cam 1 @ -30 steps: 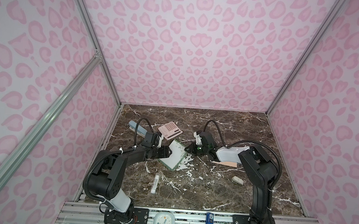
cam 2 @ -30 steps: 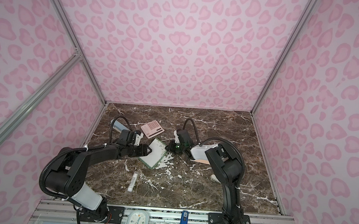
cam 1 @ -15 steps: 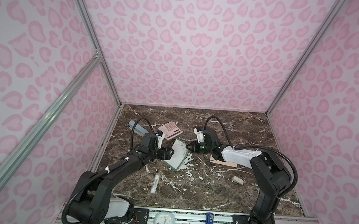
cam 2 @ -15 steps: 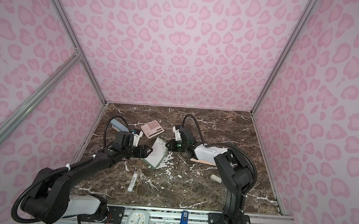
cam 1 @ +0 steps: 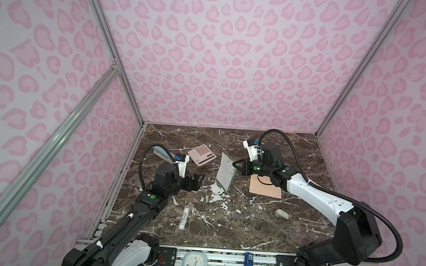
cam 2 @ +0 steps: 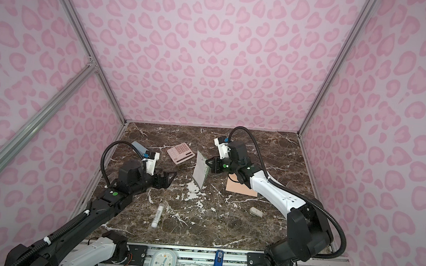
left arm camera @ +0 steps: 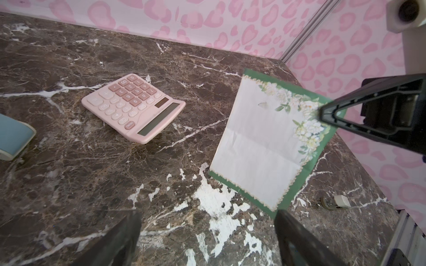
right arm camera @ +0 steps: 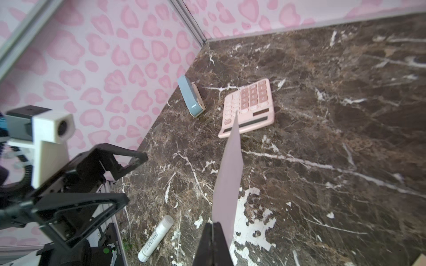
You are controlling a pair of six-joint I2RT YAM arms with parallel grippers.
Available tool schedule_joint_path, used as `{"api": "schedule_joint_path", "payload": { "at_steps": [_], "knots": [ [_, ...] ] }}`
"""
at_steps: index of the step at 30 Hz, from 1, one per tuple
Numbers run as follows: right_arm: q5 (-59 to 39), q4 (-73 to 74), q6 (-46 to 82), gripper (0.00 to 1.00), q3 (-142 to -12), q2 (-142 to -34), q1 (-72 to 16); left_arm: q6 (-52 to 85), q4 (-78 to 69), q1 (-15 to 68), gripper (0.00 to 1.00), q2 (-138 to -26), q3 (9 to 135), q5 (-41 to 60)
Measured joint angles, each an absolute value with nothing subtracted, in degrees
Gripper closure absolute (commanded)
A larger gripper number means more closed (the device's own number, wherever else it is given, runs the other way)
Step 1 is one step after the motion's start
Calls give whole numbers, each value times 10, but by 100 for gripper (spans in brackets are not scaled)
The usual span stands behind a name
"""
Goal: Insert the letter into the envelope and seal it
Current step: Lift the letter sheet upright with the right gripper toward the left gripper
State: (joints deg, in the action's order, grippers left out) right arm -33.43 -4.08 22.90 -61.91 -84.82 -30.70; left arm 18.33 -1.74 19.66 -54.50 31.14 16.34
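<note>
The letter [cam 1: 225, 172] stands nearly on edge above the middle of the bench [cam 1: 251, 227], tilted, white with a green border and a spray of pale flowers down one side in the left wrist view [left arm camera: 260, 147]. Its plain back faces the right wrist camera [right arm camera: 227, 179]. Its lower corner hangs close to the marble, though whether it touches cannot be told. The right fingers [cam 1: 238, 165] are pressed together on the letter's right-hand edge, at its upper corner, and nothing else grips it. Both top views show this pinch [cam 2: 209, 162], and in the left wrist view the black tip sits on the flowered border [left arm camera: 325, 112]. The envelope [cam 1: 264, 188] lies flat on the bench just to the right of the letter, partly under the right arm, peach-tan and well apart from the sheet's free edge [cam 2: 238, 187]. The left fingers [cam 1: 198, 178] are spread wide and empty, well above the bench to the left of the letter and clear of it, pointing toward it [left arm camera: 119, 239]. Behind the letter a pink calculator [cam 1: 202, 154] rests keys up. Farther left, near the wall, is a blue-grey stapler-like item [cam 1: 162, 152]. A white glue stick [cam 1: 184, 217] lies toward the front, near the left arm, and a small white object [cam 1: 282, 214] sits at the front right.
</note>
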Motion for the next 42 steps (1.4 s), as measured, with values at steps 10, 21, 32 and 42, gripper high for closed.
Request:
{"api": "schedule_joint_path", "payload": {
  "at_steps": [10,21,32,42],
  "knots": [
    [-389,-72,170,100,-644,-769,-303,179,-116,197,8,-540,286,206],
    [-429,-50,58,100,-582,-695,-303,134,-181,197,10,-542,312,278],
    [-471,-46,-11,100,-574,-688,-310,91,-180,197,9,-580,373,348],
    [-491,-58,-27,100,-574,-700,-319,80,-178,197,11,-591,383,390]
  ]
}}
